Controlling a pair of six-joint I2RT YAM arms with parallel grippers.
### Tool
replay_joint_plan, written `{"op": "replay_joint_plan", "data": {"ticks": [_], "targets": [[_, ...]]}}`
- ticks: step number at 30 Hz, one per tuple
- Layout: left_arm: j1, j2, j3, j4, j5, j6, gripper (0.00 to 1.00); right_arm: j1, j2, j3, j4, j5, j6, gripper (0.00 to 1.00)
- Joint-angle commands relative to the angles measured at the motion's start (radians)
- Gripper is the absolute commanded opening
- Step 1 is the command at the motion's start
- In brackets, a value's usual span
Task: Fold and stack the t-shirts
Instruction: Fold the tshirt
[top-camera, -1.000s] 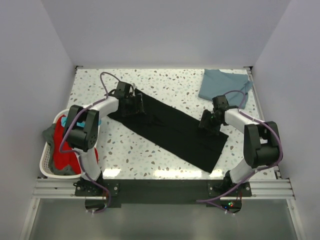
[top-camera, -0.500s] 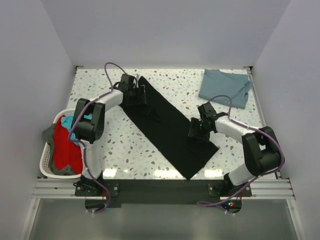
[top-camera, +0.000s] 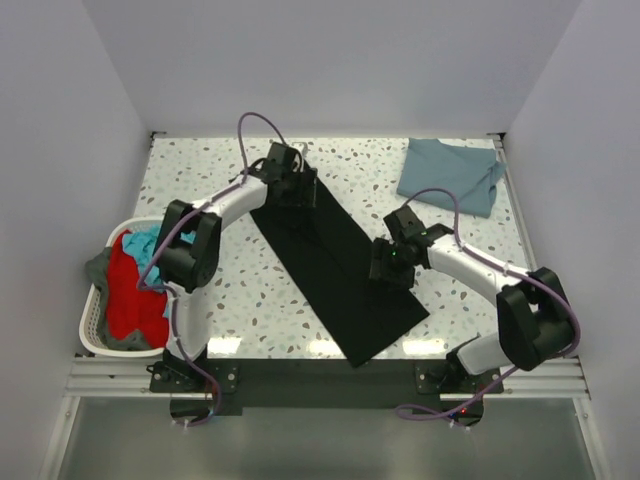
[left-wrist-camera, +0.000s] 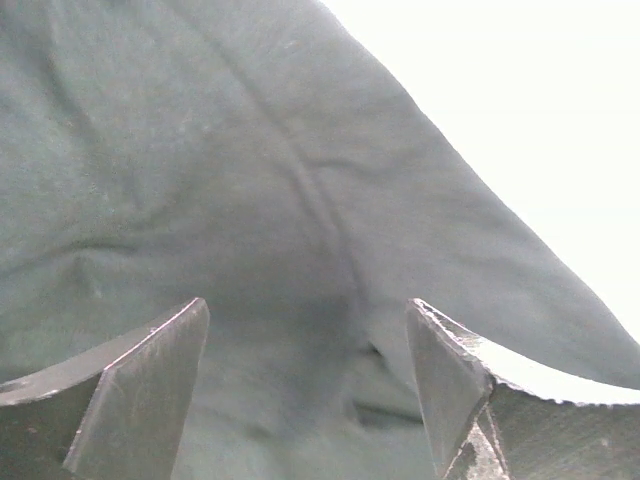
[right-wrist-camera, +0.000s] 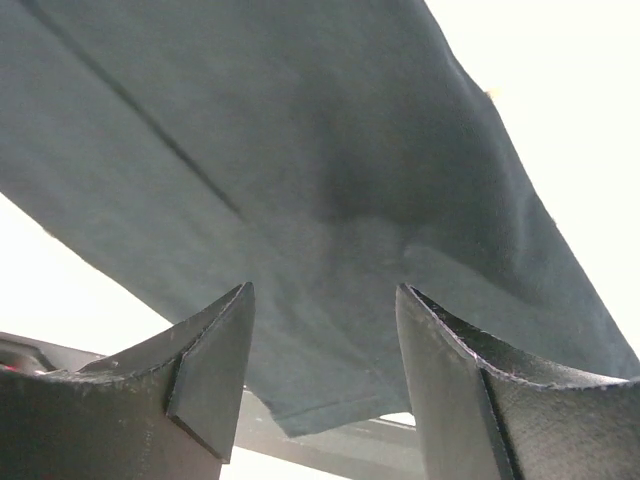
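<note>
The black t-shirt (top-camera: 335, 268) lies as a long narrow strip running diagonally from the back centre to the table's front edge. My left gripper (top-camera: 297, 190) is at its far end, open, with the jaws wide apart just above the black cloth (left-wrist-camera: 200, 150). My right gripper (top-camera: 390, 262) is at the strip's right edge near the middle, open, over the black cloth (right-wrist-camera: 250, 120), whose hem shows near the front rail. The slate-blue t-shirt (top-camera: 452, 175) lies folded at the back right corner, apart from both grippers.
A white laundry basket (top-camera: 92, 322) stands off the table's left edge, holding red (top-camera: 130, 295), teal and grey clothes. The black front rail (top-camera: 320, 380) runs along the near edge under the shirt's lower end.
The black shirt has swung from a wide, shallow diagonal into a narrower, steeper strip. My left gripper moved right and toward the back; my right gripper moved left and nearer the front.
</note>
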Motion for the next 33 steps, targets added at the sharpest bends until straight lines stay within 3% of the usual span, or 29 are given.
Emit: {"op": "replay_joint_plan", "data": {"ticks": [1,11,24,33], "targets": [[0.009,-0.136,0.004,0.005,-0.011,-0.025,0.86,0.002,-0.055,0.049,-0.033,0.035,-0.045,0.63],[0.019,-0.137,-0.151,0.019,-0.036,-0.066,0.89,0.019,-0.01,-0.066,0.148,-0.034,-0.074,0.62],[0.056,0.055,-0.099,0.114,-0.033,0.0,0.92,0.104,0.103,-0.115,0.271,-0.098,-0.01,0.62],[0.058,0.207,0.022,0.165,0.085,0.089,0.92,0.255,0.244,-0.002,0.317,-0.114,0.09,0.62]]}}
